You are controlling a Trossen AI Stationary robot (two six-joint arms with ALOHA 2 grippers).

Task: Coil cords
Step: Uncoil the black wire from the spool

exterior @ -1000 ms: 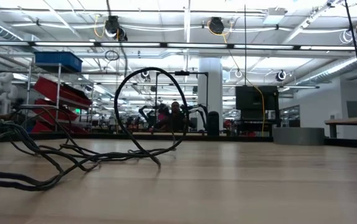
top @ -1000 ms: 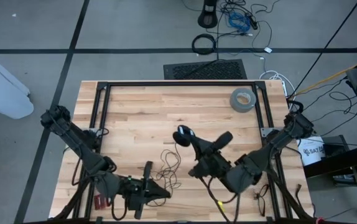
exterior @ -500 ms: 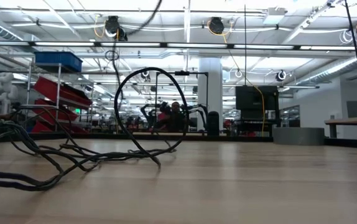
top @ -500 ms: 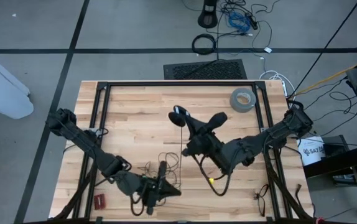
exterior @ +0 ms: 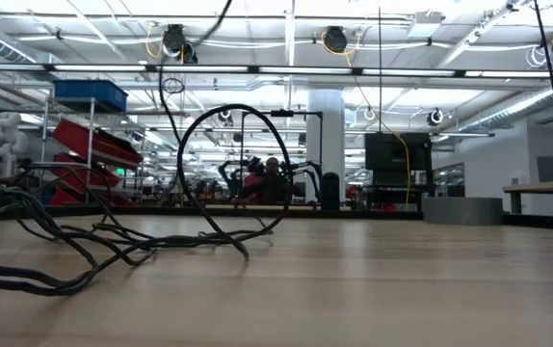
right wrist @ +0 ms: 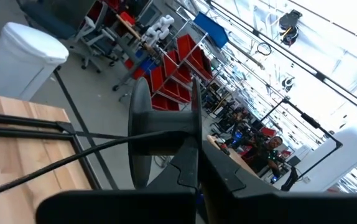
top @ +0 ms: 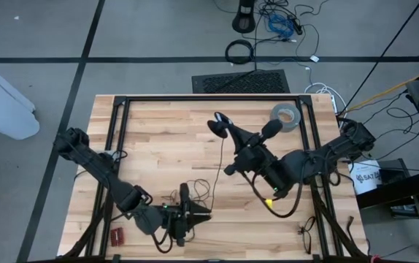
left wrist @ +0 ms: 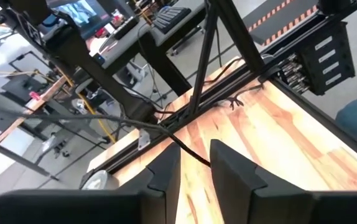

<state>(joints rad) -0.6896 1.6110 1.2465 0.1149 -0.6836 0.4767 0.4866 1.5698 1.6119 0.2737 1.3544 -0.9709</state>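
The thin black cord lies in a loose tangle [top: 192, 191] on the wooden table near its near edge. One strand [top: 219, 157] rises from the tangle to a black spool, which my right gripper [top: 217, 122] is shut on above the table's middle. The low view shows the tangle [exterior: 93, 246] and a standing loop [exterior: 233, 164]. My left gripper [top: 197, 213] is beside the tangle at the near edge. Its fingers [left wrist: 194, 171] stand a narrow gap apart, and the cord [left wrist: 185, 146] runs into that gap. My right gripper holds the spool [right wrist: 166, 135] between its two fingers, and the cord runs off it. The fingers point roughly level toward the table's far left. The strand runs from the spool down to my left gripper's fingers. My left gripper: I cannot tell whether its fingers touch the cord that passes between them.
A grey tape roll [top: 285, 116] lies at the table's far right. A black frame rail [top: 195, 100] runs round the table's edges. A small red thing [top: 114, 235] lies at the near left corner. A thicker black cable ring [top: 239, 51] lies on the floor beyond the table.
My right gripper has gone toward the table's far edge and slightly right, still shut on the black spool. It has drawn a longer strand out of the tangle. My left gripper has gone toward the table's right edge along the near edge, up to the tangle.
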